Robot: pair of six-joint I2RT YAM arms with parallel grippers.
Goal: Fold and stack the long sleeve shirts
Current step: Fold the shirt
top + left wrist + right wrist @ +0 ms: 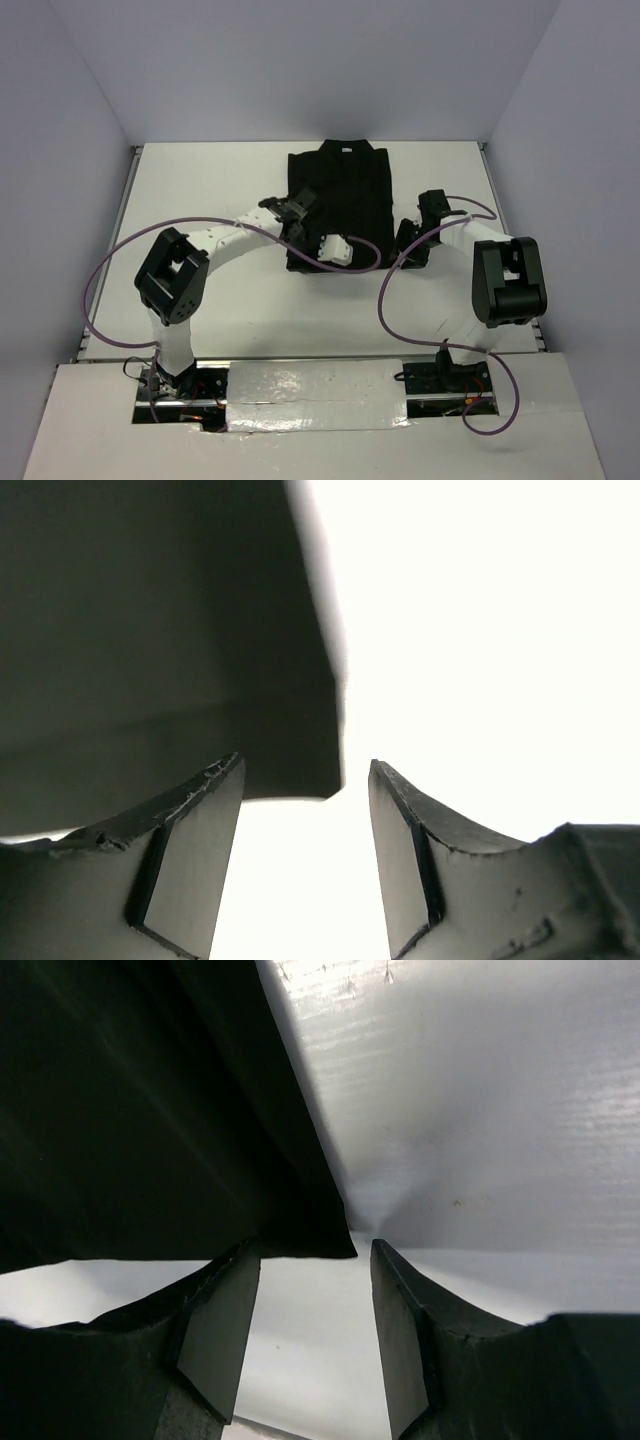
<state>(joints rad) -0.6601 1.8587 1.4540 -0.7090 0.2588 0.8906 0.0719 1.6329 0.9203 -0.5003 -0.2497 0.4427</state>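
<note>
Folded shirt (345, 190), straight edges, table (200, 185) showing both sides, fingers (190, 860) parted

**Both grippers open by the shirt**

The left arm (215, 238) bends sharply at the elbow and reaches over the near part of the shirt (340, 185). The left gripper (305, 775) has its jaws parted and empty. The right arm (505, 280) folds inward beside the shirt's right edge. The right gripper (315, 1250) sits low, jaws apart and empty.
</note>
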